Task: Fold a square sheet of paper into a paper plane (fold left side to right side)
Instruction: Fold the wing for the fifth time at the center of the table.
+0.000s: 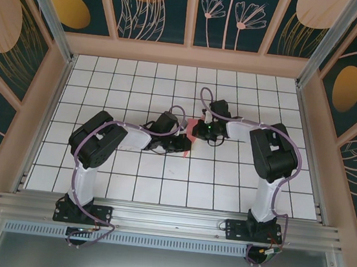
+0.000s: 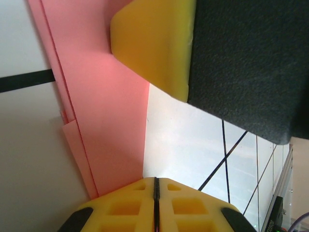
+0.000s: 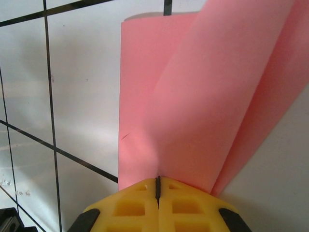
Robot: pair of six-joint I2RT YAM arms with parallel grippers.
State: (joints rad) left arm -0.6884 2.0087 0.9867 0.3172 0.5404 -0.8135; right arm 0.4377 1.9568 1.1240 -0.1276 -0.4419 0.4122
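Observation:
The square sheet of paper (image 1: 191, 125) is coral-red and folded into layers, lying mid-table between both grippers. My right gripper (image 3: 157, 180) is shut, pinching the paper (image 3: 203, 96) at its near edge, where it puckers and a flap lifts. My left gripper (image 2: 155, 181) is shut, its tips at the paper's (image 2: 106, 111) edge with nothing seen between them. The right gripper's yellow finger (image 2: 154, 43) overlaps the paper's top in the left wrist view. From above, the left gripper (image 1: 182, 148) and right gripper (image 1: 196, 132) nearly touch. A finished paper plane is out of view.
The white gridded table (image 1: 129, 166) is walled in by patterned panels (image 1: 155, 7) at the back and sides. A metal rail (image 1: 168, 220) runs along the near edge by the arm bases.

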